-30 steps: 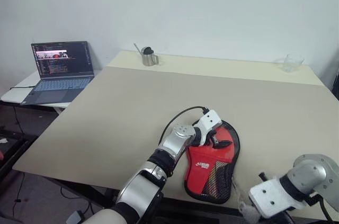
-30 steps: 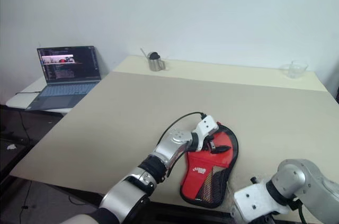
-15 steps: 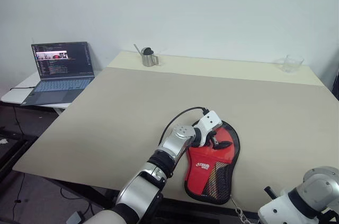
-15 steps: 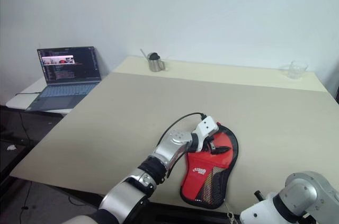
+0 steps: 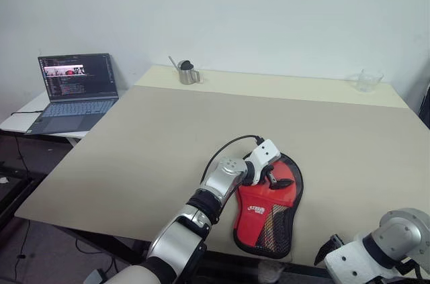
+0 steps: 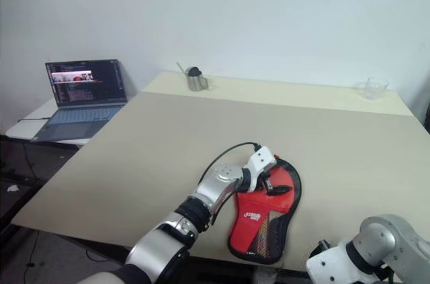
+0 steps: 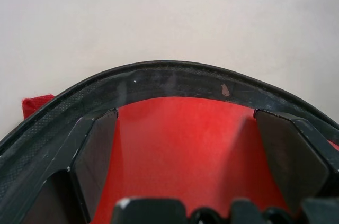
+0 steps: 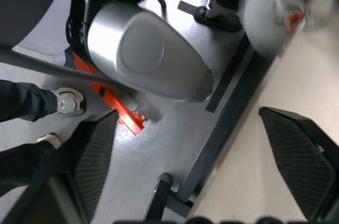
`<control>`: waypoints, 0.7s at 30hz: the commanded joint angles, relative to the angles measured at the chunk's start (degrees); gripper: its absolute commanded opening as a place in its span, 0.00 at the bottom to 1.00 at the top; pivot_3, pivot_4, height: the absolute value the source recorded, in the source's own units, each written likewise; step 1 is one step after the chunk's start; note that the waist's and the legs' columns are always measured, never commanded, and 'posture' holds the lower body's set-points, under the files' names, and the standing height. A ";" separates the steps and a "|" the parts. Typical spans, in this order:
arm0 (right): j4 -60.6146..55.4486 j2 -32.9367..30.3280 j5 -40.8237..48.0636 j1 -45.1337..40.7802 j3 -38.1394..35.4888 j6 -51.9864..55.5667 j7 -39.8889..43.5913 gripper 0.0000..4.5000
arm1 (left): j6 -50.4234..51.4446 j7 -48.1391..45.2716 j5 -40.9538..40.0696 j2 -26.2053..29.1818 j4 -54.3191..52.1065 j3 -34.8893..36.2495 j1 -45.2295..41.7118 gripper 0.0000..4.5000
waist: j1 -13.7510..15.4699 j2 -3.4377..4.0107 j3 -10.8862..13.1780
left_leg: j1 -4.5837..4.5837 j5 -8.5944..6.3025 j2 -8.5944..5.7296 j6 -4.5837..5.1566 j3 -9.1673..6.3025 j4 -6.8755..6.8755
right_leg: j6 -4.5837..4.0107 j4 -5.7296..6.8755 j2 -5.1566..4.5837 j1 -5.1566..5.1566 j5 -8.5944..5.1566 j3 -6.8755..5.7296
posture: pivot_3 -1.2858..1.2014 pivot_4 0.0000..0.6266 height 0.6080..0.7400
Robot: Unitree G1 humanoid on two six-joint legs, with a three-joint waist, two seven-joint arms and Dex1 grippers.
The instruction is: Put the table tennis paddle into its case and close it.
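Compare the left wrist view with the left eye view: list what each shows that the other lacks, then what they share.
Left wrist view alone: the left gripper's fingers spread wide over the case's red front, up against its black rim.

Left eye view alone: the laptop, the metal cup, the clear glass, and the right gripper low beyond the table's near edge.

Both: the case, the left gripper and the beige table.

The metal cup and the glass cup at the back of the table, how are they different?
The metal cup is grey and solid-looking; the glass cup is see-through. The metal cup has a thin stick poking out and a black top; the glass cup has neither. Both stand upright near the far edge of the table.
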 commanded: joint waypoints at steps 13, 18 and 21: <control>25.34 6.93 11.10 -27.25 -12.70 3.05 -0.82 0.99 | 6.55 -11.39 -9.28 6.98 -13.46 6.82 -5.90 1.00 | -1.48 -0.26 0.94 | -0.10 0.02 0.01 0.01 0.13 0.07 | 0.21 0.27 0.05 -0.25 0.22 0.15 | 0.52 0.24 1.00; 37.49 4.91 10.56 -30.67 -14.28 -2.89 2.13 0.99 | 11.11 -20.97 -13.66 21.57 -22.96 10.18 -6.34 1.00 | -1.87 -0.26 1.06 | -0.08 -0.01 0.01 -0.04 0.26 0.00 | -0.18 0.89 0.07 -0.52 0.03 0.30 | 0.52 0.24 1.00; 41.12 2.96 11.58 -30.52 -16.14 -4.98 4.09 0.99 | 14.13 -30.62 -17.64 34.26 -28.35 13.34 -5.18 1.00 | -2.05 -0.16 1.27 | -0.09 0.01 0.11 -0.06 0.26 -0.10 | -0.43 1.16 0.19 -0.77 -0.15 0.26 | 0.52 0.24 1.00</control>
